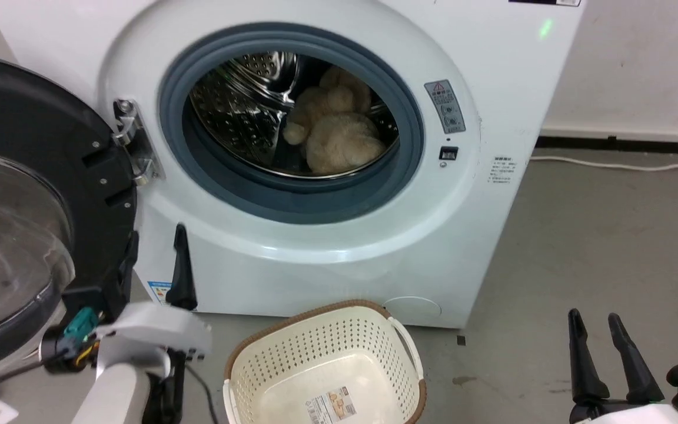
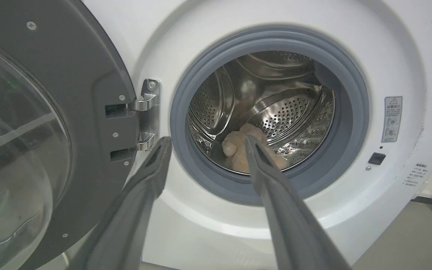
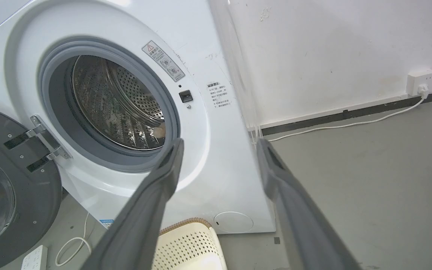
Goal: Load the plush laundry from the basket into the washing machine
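- A plain laundry or utility room is indicated.
- A white front-loading washing machine (image 1: 315, 271) is stood directly on a bare grey floor (image 1: 610, 247).
- A scuffed white wall (image 3: 332, 56) with dark skirting (image 3: 351, 112) is seen, and a cable (image 3: 351, 125) is plugged into its socket (image 3: 421, 80).

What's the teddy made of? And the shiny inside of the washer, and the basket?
The plush toy looks like soft, fluffy cream fabric: its surface is fuzzy. The drum looks like polished steel: shiny, mirror-like, dotted with holes. The basket looks like smooth cream plastic with punched holes; its brown rim looks woven, though it may be moulded plastic.
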`<state>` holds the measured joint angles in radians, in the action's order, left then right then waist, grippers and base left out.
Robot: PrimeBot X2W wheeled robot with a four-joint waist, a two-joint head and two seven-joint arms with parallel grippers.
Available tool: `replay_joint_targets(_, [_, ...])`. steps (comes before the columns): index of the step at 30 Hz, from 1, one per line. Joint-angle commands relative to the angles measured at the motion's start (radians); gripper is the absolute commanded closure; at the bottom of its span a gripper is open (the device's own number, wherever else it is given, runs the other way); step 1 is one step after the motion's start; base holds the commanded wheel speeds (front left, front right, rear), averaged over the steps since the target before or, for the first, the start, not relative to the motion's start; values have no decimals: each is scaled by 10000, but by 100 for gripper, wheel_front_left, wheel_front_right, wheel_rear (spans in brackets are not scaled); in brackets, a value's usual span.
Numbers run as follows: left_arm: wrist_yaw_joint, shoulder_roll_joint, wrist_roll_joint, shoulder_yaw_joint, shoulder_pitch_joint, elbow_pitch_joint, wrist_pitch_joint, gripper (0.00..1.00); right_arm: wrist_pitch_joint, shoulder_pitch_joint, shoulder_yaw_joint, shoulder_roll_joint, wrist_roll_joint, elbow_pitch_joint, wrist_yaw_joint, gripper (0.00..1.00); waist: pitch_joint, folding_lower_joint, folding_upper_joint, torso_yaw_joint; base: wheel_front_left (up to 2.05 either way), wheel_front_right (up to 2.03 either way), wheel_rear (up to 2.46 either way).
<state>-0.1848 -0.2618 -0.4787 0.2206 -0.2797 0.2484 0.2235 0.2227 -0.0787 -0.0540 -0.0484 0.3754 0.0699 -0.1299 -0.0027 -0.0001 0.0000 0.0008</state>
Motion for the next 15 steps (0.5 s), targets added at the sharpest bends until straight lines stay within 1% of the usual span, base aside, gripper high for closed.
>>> replay_joint_targets(1, [-93,-88,-47,-39,358,-188,-56,0,-39,-177,-19,-18,-95,-87,-8,0,-85,1,0,52,0,0,0])
replay_joint_targets(7, [-201,-241,-223,-105,1210,-850,-245,0,-120,-404,-35,-18,-414,-236,-8,0,-233,1,0,106,0,0,0])
replay_joint_targets(15, [-2,-579,-309,34,2012,-1414,-451,0,-162,-637,-95,-18,-849,-428,-8,0,-356,1,0,134,0,0,0])
